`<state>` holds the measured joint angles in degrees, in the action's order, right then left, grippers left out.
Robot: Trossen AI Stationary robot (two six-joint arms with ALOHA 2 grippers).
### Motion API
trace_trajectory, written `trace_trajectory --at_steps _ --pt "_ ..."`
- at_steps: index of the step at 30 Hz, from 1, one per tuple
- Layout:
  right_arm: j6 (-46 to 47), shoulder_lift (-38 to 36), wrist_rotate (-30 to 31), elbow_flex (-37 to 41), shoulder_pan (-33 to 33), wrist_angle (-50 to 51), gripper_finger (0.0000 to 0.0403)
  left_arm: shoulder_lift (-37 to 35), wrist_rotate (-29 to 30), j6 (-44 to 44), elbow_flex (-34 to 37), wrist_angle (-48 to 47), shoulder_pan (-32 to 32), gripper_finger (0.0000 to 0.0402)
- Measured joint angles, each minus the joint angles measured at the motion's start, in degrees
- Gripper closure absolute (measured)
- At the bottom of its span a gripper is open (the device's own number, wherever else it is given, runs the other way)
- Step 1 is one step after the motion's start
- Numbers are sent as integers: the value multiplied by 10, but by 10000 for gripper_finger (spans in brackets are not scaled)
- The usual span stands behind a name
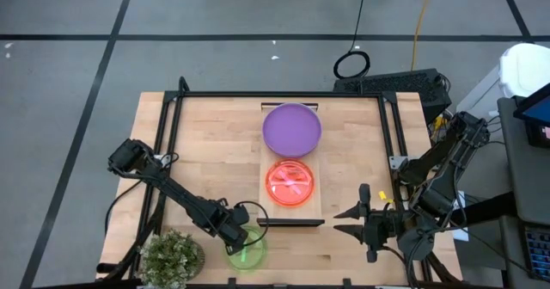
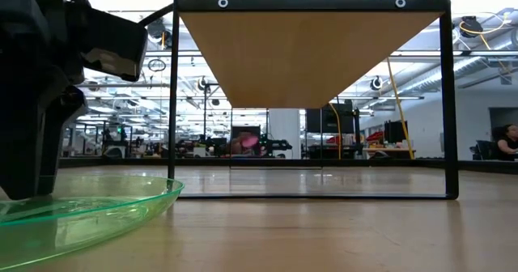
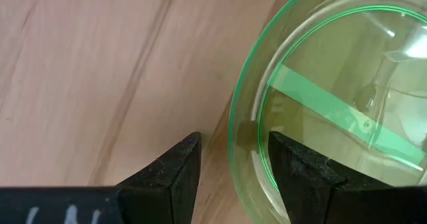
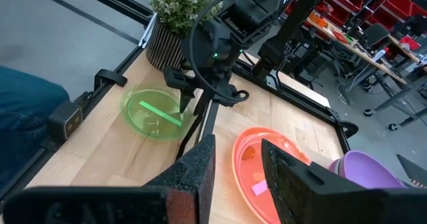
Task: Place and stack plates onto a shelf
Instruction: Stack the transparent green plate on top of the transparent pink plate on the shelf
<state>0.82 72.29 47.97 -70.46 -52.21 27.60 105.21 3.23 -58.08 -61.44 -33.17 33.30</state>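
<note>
A small translucent green plate lies flat on the tabletop near its near edge. My left gripper is open and points down over the plate's left rim, one finger on each side of it. The shelf runs from the far edge toward the near edge at mid-table. It carries a purple plate at its far end and a translucent pink-red plate nearer. My right gripper waits open, right of the shelf's near end. My left gripper stands astride the green plate's rim from above, pointing down, with one finger over the plate's inside and the other outside over the bare wood. Whether either finger touches the plate, I cannot tell. The plate rests flat on the table.
A potted plant stands at the table's near-left corner, close beside the green plate. A dark frame runs around the tabletop, and the shelf's dark end bar lies between the two grippers. Bare wood shows left of the shelf.
</note>
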Motion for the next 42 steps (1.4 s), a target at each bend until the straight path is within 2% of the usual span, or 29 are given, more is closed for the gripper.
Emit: trace_trajectory --at_steps 5,12,16,27,42 --pt "0 0 0 0 1 -1 296 0 0 1 1 2 0 226" --pt "1 0 0 0 1 -4 296 1 1 17 2 -1 0 298" --pt "2 0 0 0 1 -4 296 2 0 28 2 3 0 320" --pt "0 0 0 0 1 -4 296 -26 12 53 4 6 1 326" --pt "0 0 0 0 1 -4 296 -27 19 55 3 2 2 326"
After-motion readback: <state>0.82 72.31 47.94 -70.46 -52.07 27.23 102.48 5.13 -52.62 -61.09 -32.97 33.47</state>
